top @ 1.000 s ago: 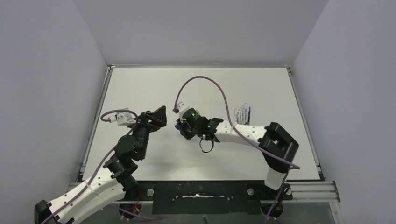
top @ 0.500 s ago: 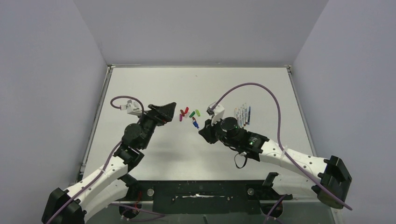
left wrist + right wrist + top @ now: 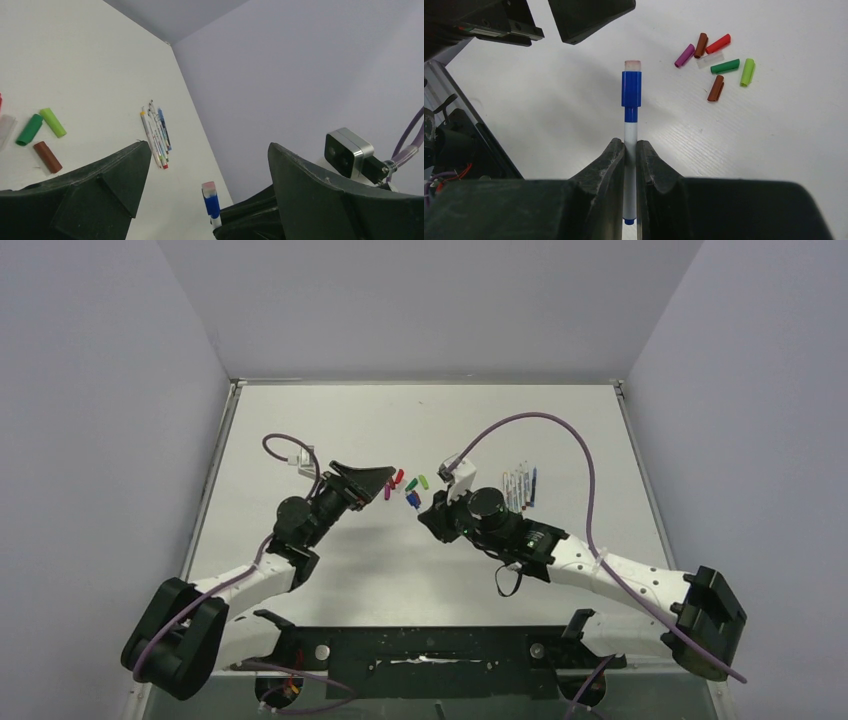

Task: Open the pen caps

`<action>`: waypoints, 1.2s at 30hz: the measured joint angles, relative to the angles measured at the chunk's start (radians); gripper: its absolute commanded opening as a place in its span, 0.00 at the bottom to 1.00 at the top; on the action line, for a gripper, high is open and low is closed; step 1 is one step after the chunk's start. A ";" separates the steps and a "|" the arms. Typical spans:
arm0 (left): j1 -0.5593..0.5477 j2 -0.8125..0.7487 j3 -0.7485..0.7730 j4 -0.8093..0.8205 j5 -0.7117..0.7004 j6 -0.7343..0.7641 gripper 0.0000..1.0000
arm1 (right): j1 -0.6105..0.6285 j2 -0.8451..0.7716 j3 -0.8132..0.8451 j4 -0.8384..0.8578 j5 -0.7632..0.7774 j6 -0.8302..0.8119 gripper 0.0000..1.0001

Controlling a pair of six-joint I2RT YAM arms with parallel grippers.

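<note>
My right gripper point(image 3: 631, 150) is shut on the whitish barrel of a pen point(image 3: 630, 132). Its blue cap point(image 3: 631, 90) is still on and points at my left gripper. From above, the right gripper point(image 3: 428, 512) holds that pen point(image 3: 413, 500) above the table's middle. My left gripper point(image 3: 385, 478) is open and empty just left of it. In the left wrist view the blue cap point(image 3: 211, 202) stands low between the open left gripper point(image 3: 209, 146) fingers without touching them. Several loose pen caps point(image 3: 715, 60) lie on the table: purple, maroon, red, green and lime.
A row of several uncapped pens point(image 3: 520, 487) lies to the right of the loose caps point(image 3: 402, 480); it also shows in the left wrist view point(image 3: 156, 135). The white table point(image 3: 300, 420) ends at grey walls. The arms' purple cables arc above it.
My right arm swung right, uncovering the loose caps. Then my left gripper reached right towards the pen, and my right gripper moved slightly up and left with the pen.
</note>
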 measured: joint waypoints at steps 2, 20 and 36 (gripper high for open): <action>0.001 0.036 0.003 0.034 0.039 -0.023 0.88 | 0.000 0.035 0.018 0.005 0.000 -0.006 0.00; 0.001 0.219 0.050 0.147 0.194 -0.142 0.73 | -0.006 0.160 0.139 0.045 0.003 -0.066 0.00; 0.001 0.239 0.075 0.163 0.219 -0.144 0.40 | -0.007 0.198 0.161 0.040 0.020 -0.077 0.00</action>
